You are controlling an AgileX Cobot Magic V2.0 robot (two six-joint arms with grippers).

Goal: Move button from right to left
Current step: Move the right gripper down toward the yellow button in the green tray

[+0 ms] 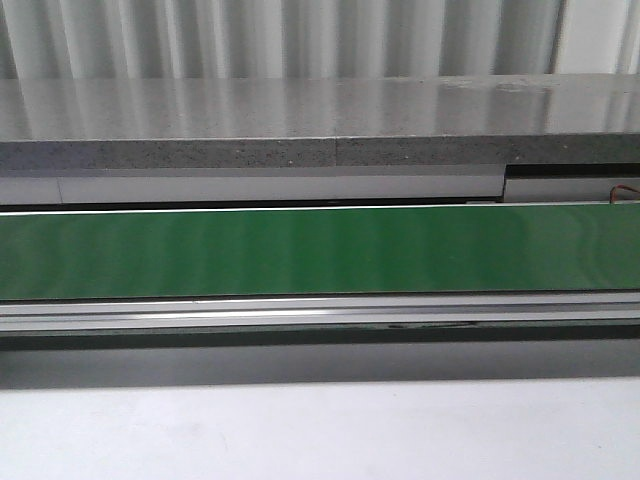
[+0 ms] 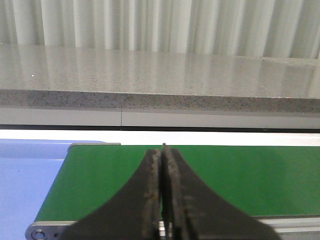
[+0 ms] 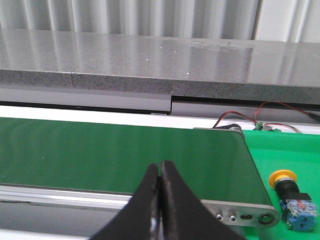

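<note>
Lies beyond the belt (image 3: 120, 155) end, off to the right gripper (image 3: 161, 167) side, button (image 3: 290, 195) cap up; both right and left gripper (image 2: 163, 150) pressed closed, empty.

A long green belt (image 1: 320, 250) runs across the front view, framed by a metal rail (image 1: 320, 312) along its near edge; behind it lies a grey speckled stone surface (image 1: 300, 120), backed by pale corrugated panels (image 1: 300, 35); the belt's end roller plate (image 3: 240, 217) shows screws; red and black wires (image 3: 250, 117) trail near a green mat (image 3: 290, 150); a blue surface (image 2: 30, 175) adjoins the belt's other end.
</note>
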